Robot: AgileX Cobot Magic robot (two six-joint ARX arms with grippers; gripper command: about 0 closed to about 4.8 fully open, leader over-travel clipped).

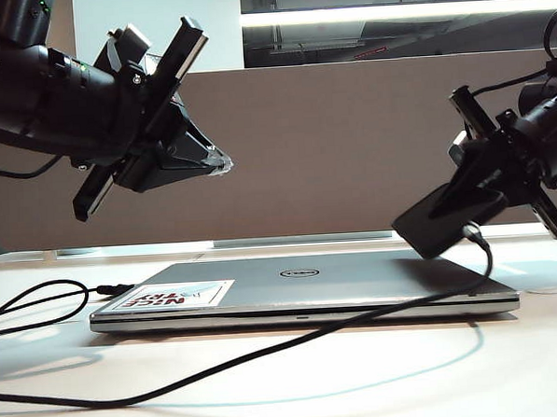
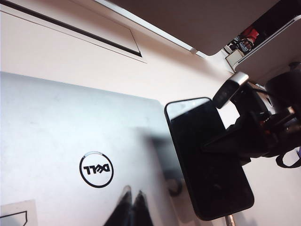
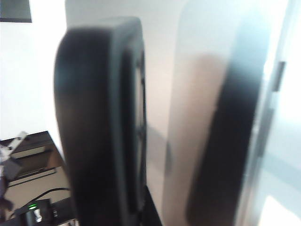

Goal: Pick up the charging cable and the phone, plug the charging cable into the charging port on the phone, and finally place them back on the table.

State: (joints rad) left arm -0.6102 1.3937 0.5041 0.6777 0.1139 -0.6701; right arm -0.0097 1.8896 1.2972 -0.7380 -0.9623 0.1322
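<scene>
The phone (image 1: 438,226) is hanging tilted in the air above the right end of the silver laptop (image 1: 301,287), gripped by the right gripper (image 1: 483,193), whose jaws are closing across the slab near its upper part. In the left wrist view the same phone (image 2: 207,160) is showing as a glossy black rectangle with the right gripper (image 2: 235,141) clamping it from the side, at the laptop lid's right edge, to the right of its round logo (image 2: 96,169). In the right wrist view the phone (image 3: 101,122) is filling the frame as a blurred dark edge.

The charging cable (image 1: 267,354) is running from the phone's lower short edge, where its plug end (image 1: 473,233) is sitting at the charging port, and is drooping down past the laptop's front onto the table (image 1: 381,381), curving away toward the left.

The left gripper (image 1: 222,163) is hovering high above the left end of the laptop, its fingers pressed together and holding nothing. Behind everything, a brown divider panel (image 1: 350,139) is standing upright.
</scene>
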